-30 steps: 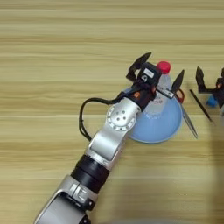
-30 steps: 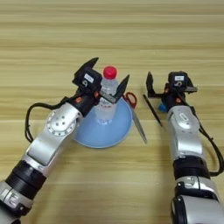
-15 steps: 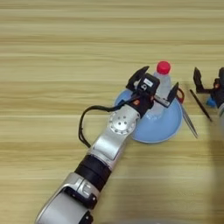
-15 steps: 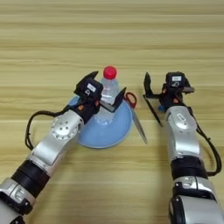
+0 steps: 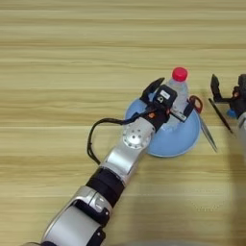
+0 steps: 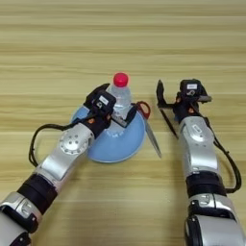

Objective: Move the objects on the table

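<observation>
Reaching in from your lower left, the left tool (image 6: 109, 109) sits with its two black fingers spread around the lower body of the water bottle (image 6: 118, 96); they are not yet closed against it, so don't count the bottle as held. That bottle stands upright, red cap on top, over the far part of a light-blue dish (image 6: 120, 143) that lies flat on the desk (image 6: 57, 53), so its long axis runs straight up between the fingers and the left arm is plainly the nearer one. Just to the right, a pair of red-handled scissors (image 6: 149, 127) lies with its handles touching the dish rim and its blades pointing toward you; mind them if you carry the bottle that way. Further right, the right tool (image 6: 170, 98) rests on the desk, fingers apart, with something small and blue (image 5: 231, 113) beside it, idle.
</observation>
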`<control>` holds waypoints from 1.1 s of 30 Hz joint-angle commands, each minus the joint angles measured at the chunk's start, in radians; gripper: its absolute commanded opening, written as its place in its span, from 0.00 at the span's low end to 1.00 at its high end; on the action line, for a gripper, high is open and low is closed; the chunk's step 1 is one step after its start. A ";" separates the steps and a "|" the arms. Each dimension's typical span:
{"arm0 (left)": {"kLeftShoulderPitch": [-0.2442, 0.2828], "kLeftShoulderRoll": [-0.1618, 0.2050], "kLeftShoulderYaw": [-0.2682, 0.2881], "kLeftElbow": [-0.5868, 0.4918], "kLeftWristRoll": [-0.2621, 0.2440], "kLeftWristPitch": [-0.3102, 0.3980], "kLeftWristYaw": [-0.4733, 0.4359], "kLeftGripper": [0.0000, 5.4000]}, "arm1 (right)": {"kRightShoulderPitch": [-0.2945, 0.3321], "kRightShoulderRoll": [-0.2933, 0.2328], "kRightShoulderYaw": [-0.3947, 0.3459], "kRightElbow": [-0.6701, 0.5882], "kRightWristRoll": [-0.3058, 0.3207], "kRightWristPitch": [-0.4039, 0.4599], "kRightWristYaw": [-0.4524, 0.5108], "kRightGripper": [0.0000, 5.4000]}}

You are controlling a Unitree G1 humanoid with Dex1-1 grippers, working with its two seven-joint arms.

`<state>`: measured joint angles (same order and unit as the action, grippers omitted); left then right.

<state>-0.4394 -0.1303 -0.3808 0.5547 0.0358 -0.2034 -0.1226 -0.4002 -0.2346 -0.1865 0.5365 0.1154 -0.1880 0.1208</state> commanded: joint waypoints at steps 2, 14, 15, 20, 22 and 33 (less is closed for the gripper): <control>0.006 -0.050 0.005 0.018 0.012 0.000 -0.010 1.00 | -0.013 0.001 0.002 -0.007 -0.003 -0.001 0.001 1.00; 0.005 -0.051 0.016 0.034 0.015 0.005 -0.004 0.78 | -0.010 -0.002 0.001 -0.013 -0.001 0.003 0.003 1.00; 0.003 -0.050 0.018 0.035 0.015 0.004 -0.003 0.76 | -0.011 -0.002 0.001 -0.012 -0.001 0.003 0.003 1.00; 0.003 -0.051 0.025 0.036 0.012 0.000 -0.007 0.68 | -0.012 -0.002 0.002 -0.013 -0.002 0.005 0.002 1.00; 0.005 -0.050 0.027 0.030 0.007 -0.002 -0.014 0.64 | -0.012 -0.002 0.002 -0.012 -0.003 0.005 0.002 1.00; -0.031 0.036 0.182 -0.155 -0.027 0.024 0.033 0.59 | -0.010 0.005 0.006 -0.021 -0.004 0.009 -0.004 1.00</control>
<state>-0.4393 -0.1219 -0.2575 0.4765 0.0295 -0.1944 -0.1093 -0.4003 -0.2341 -0.1853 0.5256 0.1155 -0.1871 0.1186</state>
